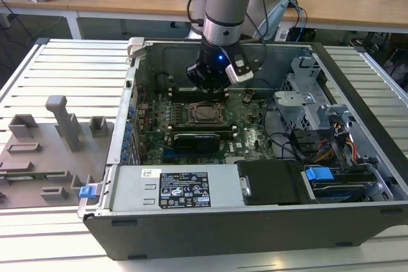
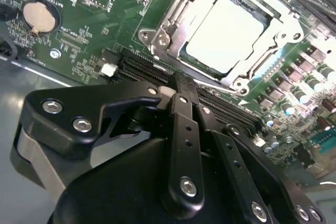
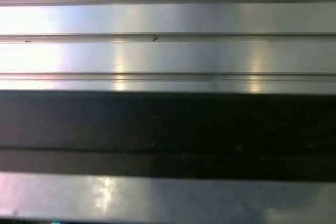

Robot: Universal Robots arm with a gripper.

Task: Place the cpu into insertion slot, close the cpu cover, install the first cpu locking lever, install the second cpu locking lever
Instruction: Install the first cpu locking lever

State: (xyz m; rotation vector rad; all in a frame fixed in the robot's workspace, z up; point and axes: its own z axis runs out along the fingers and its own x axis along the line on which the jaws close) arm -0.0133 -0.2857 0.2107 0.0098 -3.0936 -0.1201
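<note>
The cpu is a flat square chip with a pale silvery top, washed out by glare in the second wrist view. It lies seated in the socket with the cpu cover down around it, a thin bright metal frame whose square cut-out leaves the chip's top bare. The green motherboard spreads around it, carrying a round coin cell and long black memory slots beside the socket.

In the exterior view the insertion slot sits just above the middle of the frame, a small square with a metal rim inside the open computer case. The gripper hangs directly above its upper edge, close to the board.

In the second wrist view the gripper is a black linkage in the foreground, its tip near the socket's frame. It is together.

A black-and-white label lies on the power supply at lower centre, its print too small to read.

The exterior view also takes in the slatted metal table, a grey fixture plate at left and a blue clip at lower right. The first wrist view looks onto ribbed aluminium slats and a dark band.
</note>
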